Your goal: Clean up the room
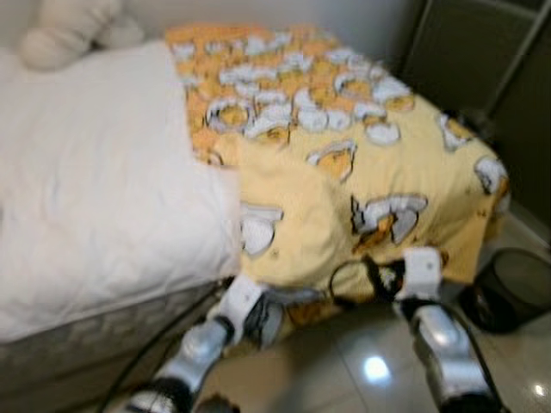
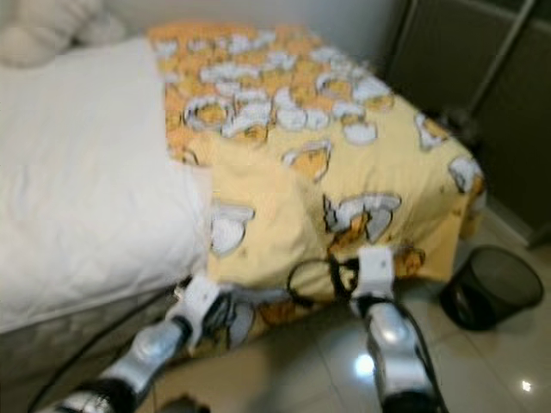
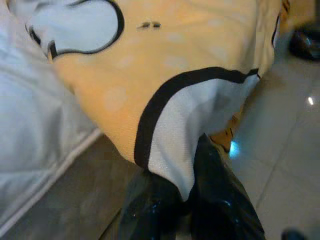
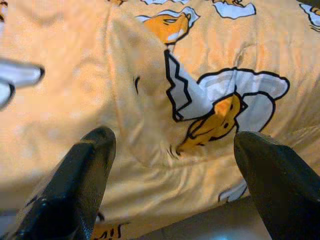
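Nearest, the left gripper (image 3: 187, 200) clamps the hanging hem of the yellow blanket (image 1: 362, 163) at 7 o'clock, the right gripper (image 4: 172, 170), fingers apart, faces it at 5, a black wastebasket (image 1: 508, 288) at 4, white quilt (image 1: 95, 189) beyond at 10.

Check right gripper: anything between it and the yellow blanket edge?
Nothing visible. The right gripper has its jaws open facing the yellow blanket hanging off the bed, with no object between. The left gripper already pinches the blanket's edge.
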Robot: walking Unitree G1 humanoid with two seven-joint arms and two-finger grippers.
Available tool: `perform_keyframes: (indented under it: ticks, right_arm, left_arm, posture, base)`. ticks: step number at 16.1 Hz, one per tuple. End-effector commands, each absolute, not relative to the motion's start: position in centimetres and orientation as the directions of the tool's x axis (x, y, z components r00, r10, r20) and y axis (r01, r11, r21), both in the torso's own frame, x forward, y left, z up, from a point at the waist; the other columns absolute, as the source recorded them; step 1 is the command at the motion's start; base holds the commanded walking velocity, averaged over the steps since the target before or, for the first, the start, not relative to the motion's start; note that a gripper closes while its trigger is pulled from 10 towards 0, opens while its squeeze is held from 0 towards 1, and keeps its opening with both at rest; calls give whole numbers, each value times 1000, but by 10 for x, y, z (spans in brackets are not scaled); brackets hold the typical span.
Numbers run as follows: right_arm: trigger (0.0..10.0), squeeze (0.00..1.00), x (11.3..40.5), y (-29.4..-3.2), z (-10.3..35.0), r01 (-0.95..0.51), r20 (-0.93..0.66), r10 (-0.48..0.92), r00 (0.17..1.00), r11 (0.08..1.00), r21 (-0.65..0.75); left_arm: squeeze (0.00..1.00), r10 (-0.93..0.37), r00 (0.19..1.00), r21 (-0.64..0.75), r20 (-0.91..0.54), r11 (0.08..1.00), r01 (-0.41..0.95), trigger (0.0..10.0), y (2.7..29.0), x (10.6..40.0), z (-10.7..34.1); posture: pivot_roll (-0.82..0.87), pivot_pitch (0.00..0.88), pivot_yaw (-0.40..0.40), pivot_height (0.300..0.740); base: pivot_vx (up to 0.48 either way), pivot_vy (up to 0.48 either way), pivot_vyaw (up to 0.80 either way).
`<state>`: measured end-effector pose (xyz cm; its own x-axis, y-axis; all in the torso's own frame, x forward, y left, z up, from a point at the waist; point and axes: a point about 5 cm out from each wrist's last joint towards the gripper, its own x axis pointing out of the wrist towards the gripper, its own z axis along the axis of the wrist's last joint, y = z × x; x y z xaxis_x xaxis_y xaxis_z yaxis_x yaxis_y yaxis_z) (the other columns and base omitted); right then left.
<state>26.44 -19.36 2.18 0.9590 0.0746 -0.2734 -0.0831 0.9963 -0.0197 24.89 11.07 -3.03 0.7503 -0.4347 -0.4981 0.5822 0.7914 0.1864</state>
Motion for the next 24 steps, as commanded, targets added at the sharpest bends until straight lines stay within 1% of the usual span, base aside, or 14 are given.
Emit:
perform_keyframes:
  ticks: [1,3,4,5,6,9,11,13,15,16,18,20,22,24]
  right_arm:
    - [10000,0,265,-197,23,-84,-268,74,961,996,-27]
    - [10000,0,264,-197,21,-92,-277,82,957,995,-26]
    - [10000,0,262,-196,19,-106,-289,94,953,994,-26]
    - [10000,0,262,-196,18,-112,-294,99,951,993,-27]
    - [10000,0,260,-195,16,-118,-300,104,948,993,-29]
    - [10000,0,259,-198,15,-119,-306,103,946,992,-33]
    - [10000,0,259,-198,15,-121,-307,104,946,992,-35]
    - [10000,0,259,-197,15,-127,-310,109,945,991,-37]
    - [10000,0,257,-198,13,-131,-319,111,941,990,-42]
    - [10000,0,257,-198,12,-134,-323,114,940,990,-43]
    - [10000,0,255,-198,11,-141,-328,119,937,989,-44]
    - [10000,0,255,-198,11,-149,-331,124,935,988,-50]
    - [10000,0,254,-201,10,-152,-339,124,933,987,-56]
    - [10000,0,254,-202,11,-155,-341,126,932,986,-60]
  left_arm:
    - [0,-522,684,178,-510,714,677,10000,95,244,-31]
    - [0,-570,621,146,-537,663,735,10000,89,237,-35]
    - [0,-622,497,68,-606,582,811,10000,86,223,-45]
    - [0,-639,443,40,-629,542,839,10000,85,216,-49]
    - [0,-629,438,66,-643,524,849,10000,87,212,-52]
    - [0,-590,578,122,-564,632,765,10000,86,228,-41]
    - [0,-589,596,118,-546,650,751,10000,86,231,-38]
    - [0,-600,580,77,-551,656,751,10000,87,228,-40]
    - [0,-583,569,87,-580,651,754,10000,90,222,-46]
    - [0,-576,553,99,-602,633,768,10000,90,220,-48]
    - [0,-593,415,148,-690,446,883,10000,84,203,-59]
    - [0,-604,381,108,-700,439,892,10000,82,199,-61]
    - [0,-607,289,33,-740,396,918,10000,77,192,-65]
    - [0,-571,273,10,-774,420,907,10000,63,182,-72]
  posture:
    - [-12,0,-19,740]
    - [-11,0,-22,740]
    - [-10,0,-25,740]
    - [-10,0,-26,740]
    - [-10,0,-28,740]
    - [-7,0,-32,740]
    - [-7,0,-36,740]
    - [-7,0,-37,740]
    - [-6,0,-38,740]
    - [-6,0,-41,740]
    - [-8,0,-43,740]
    - [-8,0,-45,740]
    - [-8,0,-50,740]
    - [-7,0,-56,740]
  base:
    - [0,0,0]
    - [0,0,0]
    - [0,0,0]
    - [0,0,0]
    - [0,0,0]
    - [0,0,0]
    - [0,0,0]
    - [-180,-157,0]
    - [-187,-152,0]
    - [0,0,0]
    - [0,0,0]
    - [0,0,0]
    - [0,0,0]
    - [0,0,0]
